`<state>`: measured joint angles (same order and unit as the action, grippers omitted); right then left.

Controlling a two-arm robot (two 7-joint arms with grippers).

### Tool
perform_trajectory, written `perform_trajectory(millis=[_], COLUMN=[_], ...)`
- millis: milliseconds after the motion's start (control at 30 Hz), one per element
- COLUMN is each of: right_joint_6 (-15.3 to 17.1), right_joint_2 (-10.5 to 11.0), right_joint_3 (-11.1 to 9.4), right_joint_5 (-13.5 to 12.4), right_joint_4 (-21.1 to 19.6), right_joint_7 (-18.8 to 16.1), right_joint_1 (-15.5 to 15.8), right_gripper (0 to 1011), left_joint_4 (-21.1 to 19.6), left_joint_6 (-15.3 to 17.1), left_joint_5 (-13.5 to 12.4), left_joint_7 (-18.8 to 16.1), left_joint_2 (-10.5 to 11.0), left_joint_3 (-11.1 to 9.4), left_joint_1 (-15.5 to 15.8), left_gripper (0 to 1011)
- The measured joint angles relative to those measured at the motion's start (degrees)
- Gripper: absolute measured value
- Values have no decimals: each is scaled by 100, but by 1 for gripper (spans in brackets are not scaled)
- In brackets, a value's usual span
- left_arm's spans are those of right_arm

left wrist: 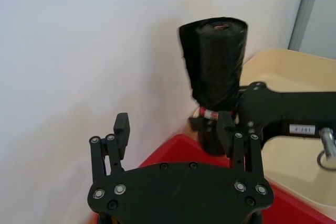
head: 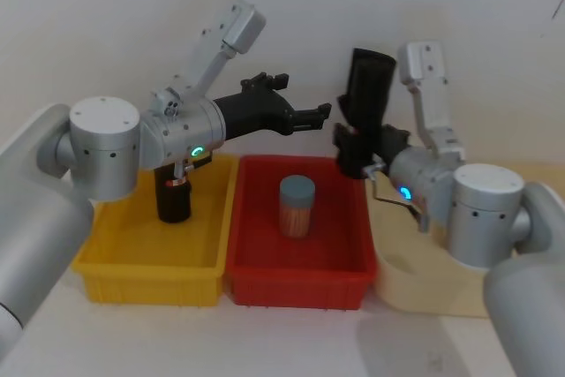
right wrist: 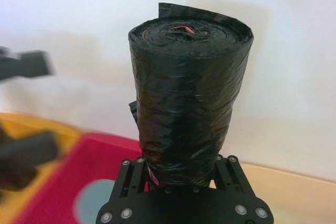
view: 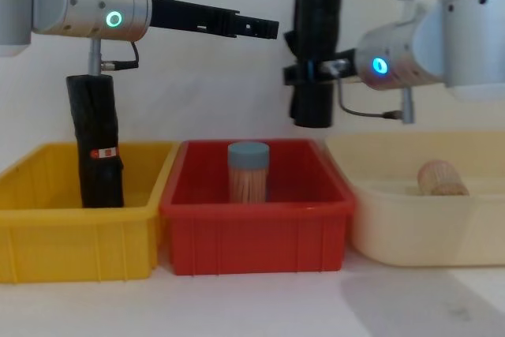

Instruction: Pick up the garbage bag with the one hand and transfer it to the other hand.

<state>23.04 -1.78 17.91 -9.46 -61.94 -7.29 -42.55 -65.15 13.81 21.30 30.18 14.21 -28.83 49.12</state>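
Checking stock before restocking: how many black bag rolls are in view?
2. One roll is held upright in the right hand above the red bin; another roll stands in the yellow bin. None seems hidden.

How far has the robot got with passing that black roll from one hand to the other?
It looks nearly done. The right gripper holds the garbage bag roll upright in the air above the red bin. The left gripper is open and empty beside it. A second black roll stands in the yellow bin.
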Motion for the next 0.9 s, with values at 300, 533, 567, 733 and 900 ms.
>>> perform_trajectory(millis=[300, 533, 567, 733, 900], right_joint_6=[24, 133, 146, 264, 332], right_joint_2=[341, 597, 622, 793, 890], right_joint_3=[-221, -354, -360, -379, -391], right_joint_5=[211, 347, 359, 442, 492], right_joint_4=[-76, -189, -203, -302, -359], right_joint_7=[350, 508, 511, 499, 477], right_joint_1=[113, 193, 200, 248, 276], right_gripper=[535, 535, 535, 661, 801], left_joint_4=[0, 0, 0, 0, 0], left_joint_6=[0, 0, 0, 0, 0], left_joint_5=[0, 0, 0, 0, 0], left_joint_7=[-1, 0, -1, -1, -1], left_joint_2=[0, 0, 0, 0, 0], left_joint_3=[0, 0, 0, 0, 0], left_joint_1=[0, 0, 0, 0, 0], left_gripper=[1001, 1001, 1001, 1001, 1001])
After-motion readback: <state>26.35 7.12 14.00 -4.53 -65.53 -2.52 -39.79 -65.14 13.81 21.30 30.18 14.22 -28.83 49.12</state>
